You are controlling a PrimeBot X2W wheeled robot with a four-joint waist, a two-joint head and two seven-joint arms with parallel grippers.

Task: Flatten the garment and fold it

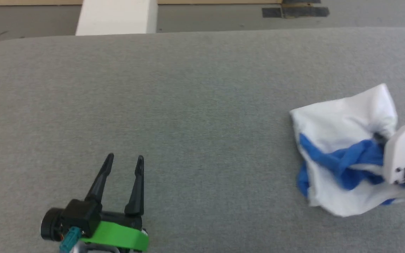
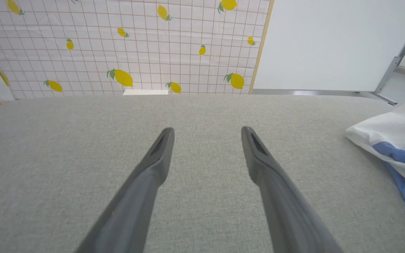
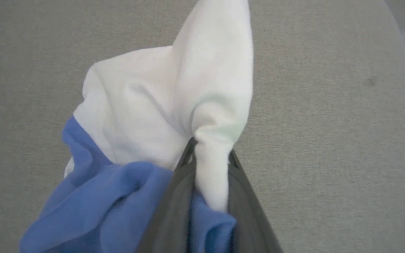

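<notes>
Tabletop [image 1: 202, 88]: grey textile surface carrying the items below.

Left pincer [image 1: 125, 156]: at the left of the head view, over the tabletop. Its two dark fingers stand wide apart with nothing between them. A green band [image 1: 118, 237] wraps the body behind the fingers. In the left wrist view, bare tabletop lies ahead of and beneath the fingertips. Beyond the far edge hangs a checked cloth printed with lemons [image 2: 125, 45], with a white panel [image 2: 329, 42] to its right.

Garment [image 1: 339, 126]: bunched in a loose heap on the tabletop, well apart from the left pincer and to that pincer's right. White fabric forms the upper part of the heap, and blue fabric is twisted across the lower part. The heap is neither flat nor folded.

Right pincer [image 3: 211, 149]: closed narrowly on the garment. In the right wrist view, a gathered fold of white fabric is pinched between the two fingers and extends ahead of the fingertips into a peak. Blue fabric lies to the left of the fingers and partly between them near their base. Bare tabletop lies to the right of this pincer. In the head view, the white wrist housing [image 1: 403, 154] overlaps the garment's right edge.
</notes>
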